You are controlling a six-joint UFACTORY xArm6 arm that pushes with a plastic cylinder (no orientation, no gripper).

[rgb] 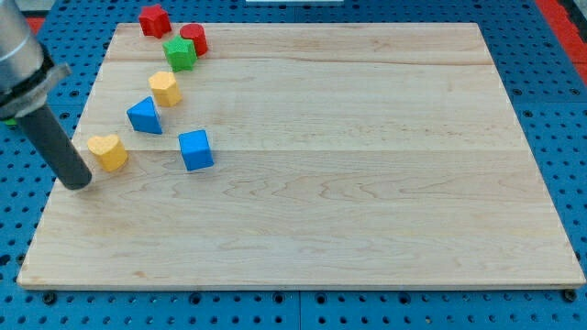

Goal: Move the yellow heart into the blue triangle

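The yellow heart (108,151) lies on the wooden board near the view's left edge. The blue triangle (144,115) sits a short way up and to the right of it, with a small gap between them. My tip (78,183) rests on the board just left of and slightly below the yellow heart, close to it; I cannot tell whether it touches. The dark rod rises from the tip toward the view's top left.
A blue cube (195,149) lies right of the heart. A yellow hexagonal block (165,88) sits above the triangle. A green block (181,53) and two red blocks (154,19) (195,38) cluster at the top left. The board's left edge (57,197) is close to my tip.
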